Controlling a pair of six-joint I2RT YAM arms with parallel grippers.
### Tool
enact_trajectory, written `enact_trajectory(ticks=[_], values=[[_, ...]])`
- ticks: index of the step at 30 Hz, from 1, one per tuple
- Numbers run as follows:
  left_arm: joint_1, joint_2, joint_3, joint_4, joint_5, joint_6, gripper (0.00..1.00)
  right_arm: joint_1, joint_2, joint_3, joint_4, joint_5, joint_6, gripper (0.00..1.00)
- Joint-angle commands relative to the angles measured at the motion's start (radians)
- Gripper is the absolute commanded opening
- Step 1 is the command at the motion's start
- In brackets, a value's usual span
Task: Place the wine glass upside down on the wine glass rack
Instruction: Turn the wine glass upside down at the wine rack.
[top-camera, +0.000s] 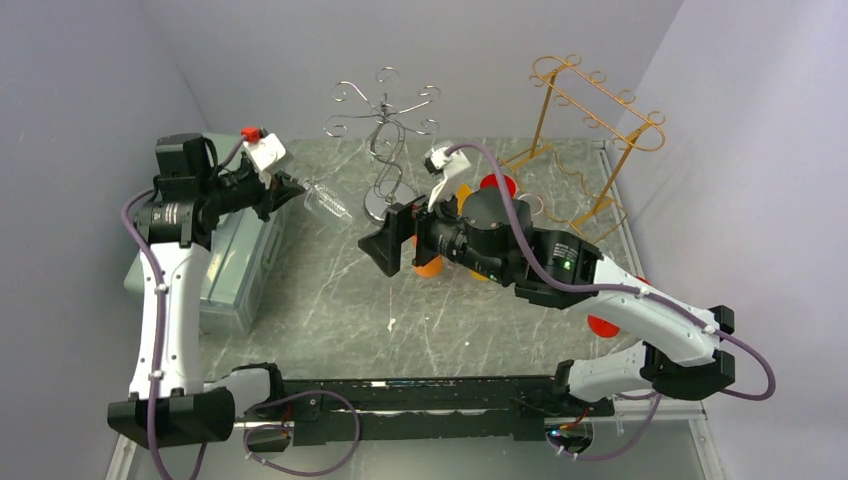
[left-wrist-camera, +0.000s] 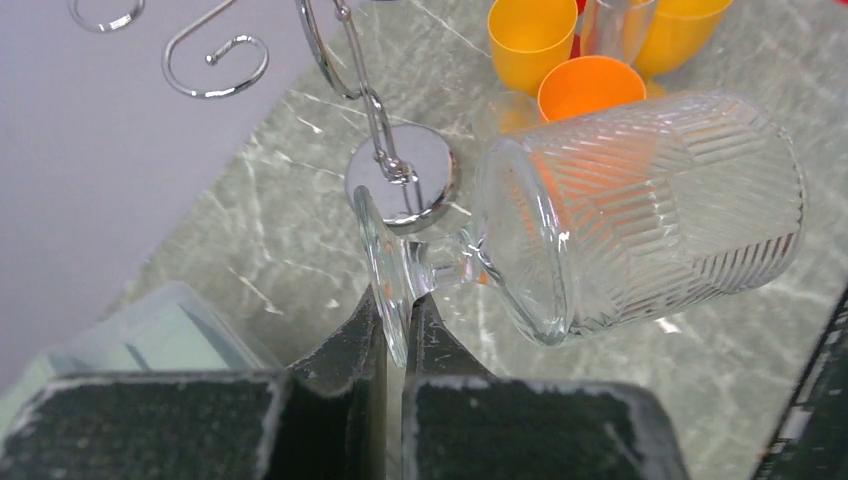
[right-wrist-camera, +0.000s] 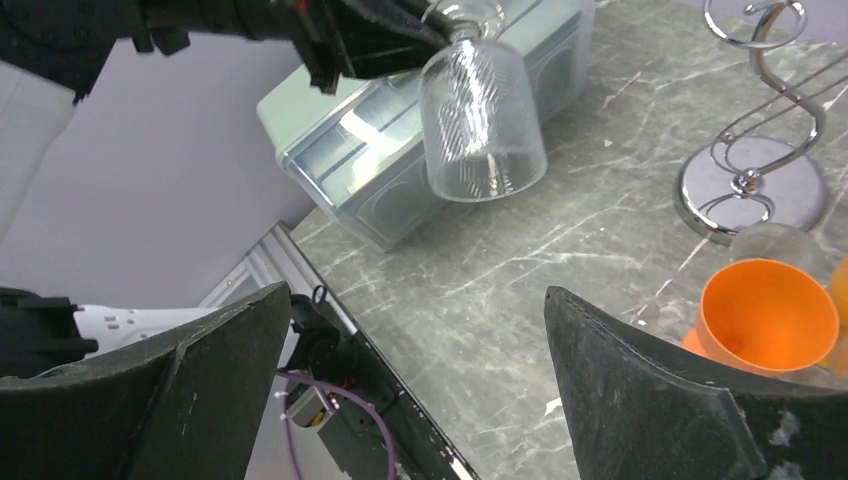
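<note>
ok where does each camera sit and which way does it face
top camera: above and behind the arms, looking down on the table; both arms show, left gripper and right gripper.
left wrist: on the left arm, looking along its shut fingers past the wine glass to the silver rack and orange cups.
right wrist: on the right arm, looking between its open fingers at the left gripper holding the wine glass.
shared: both wrist views show the wine glass, the silver rack and one of the orange cups.

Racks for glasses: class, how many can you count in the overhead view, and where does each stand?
2: a silver rack at the back centre and a gold rack at the back right. None seems hidden.
</note>
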Motion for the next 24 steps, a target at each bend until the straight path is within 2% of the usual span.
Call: enact_trajectory(ticks=[1, 5, 9, 15, 18, 24], values=[[-0.003, -0.142, -0.074, 0.180, 0.128, 0.235, 0.00, -0.018, 0.027, 0.100, -0.146, -0.027, -0.025, 1.00], [-0.003, -0.255, -0.187, 0.296, 0.242, 0.395, 0.00, -0.032, 0.109, 0.177, -0.131, -0.109, -0.071, 1.00], [-0.003, -0.295, -0.206, 0.308, 0.294, 0.502, 0.00, -0.033, 0.204, 0.222, -0.122, -0.146, -0.126, 1.00], [-0.003, -0.312, -0.184, 0.205, 0.319, 0.669, 0.00, -0.050, 0.208, 0.088, 0.069, -0.237, -0.123, 1.00], [-0.003, -0.321, -0.190, 0.200, 0.338, 0.692, 0.00, -0.060, 0.213, 0.033, 0.158, -0.272, -0.097, 0.99], [-0.003, -0.318, -0.167, 0.134, 0.379, 0.751, 0.00, -0.071, 0.219, -0.053, 0.293, -0.239, -0.083, 0.83]])
